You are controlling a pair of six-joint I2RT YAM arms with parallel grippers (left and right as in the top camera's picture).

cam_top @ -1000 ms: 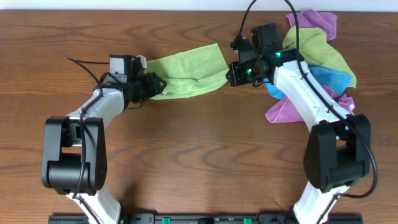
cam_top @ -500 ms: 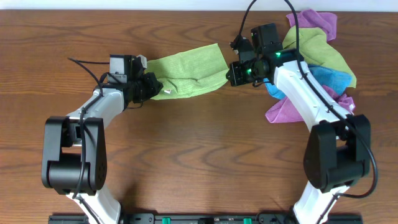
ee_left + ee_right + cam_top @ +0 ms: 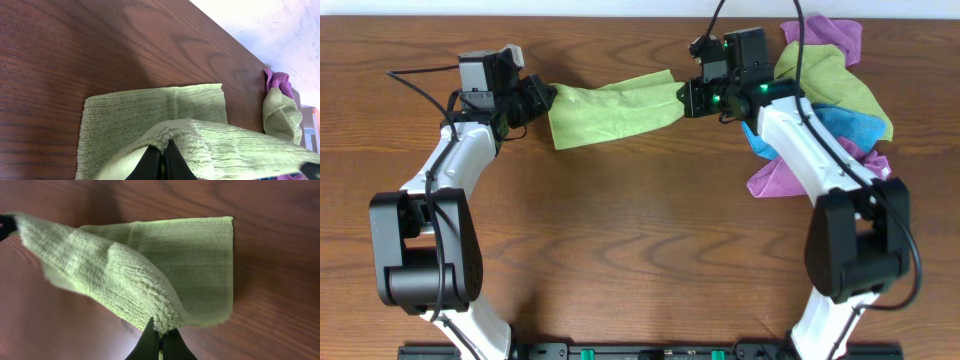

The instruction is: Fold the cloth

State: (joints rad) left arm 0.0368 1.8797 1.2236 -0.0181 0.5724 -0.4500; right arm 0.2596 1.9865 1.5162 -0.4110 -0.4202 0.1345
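Note:
A light green cloth hangs stretched between my two grippers over the far part of the table. My left gripper is shut on its left corner, and my right gripper is shut on its right corner. In the left wrist view the cloth is doubled over, its lower layer lying on the wood, with my fingers pinching the upper edge. In the right wrist view the cloth folds over itself above the pinching fingers.
A heap of other cloths, purple, green and blue, lies at the back right beside the right arm. The table's far edge runs just behind the cloth. The heap also shows in the left wrist view.
Both grippers moved toward the far edge with the cloth. The left gripper travelled farther, up and left, pulling the cloth's near edge over toward the back.

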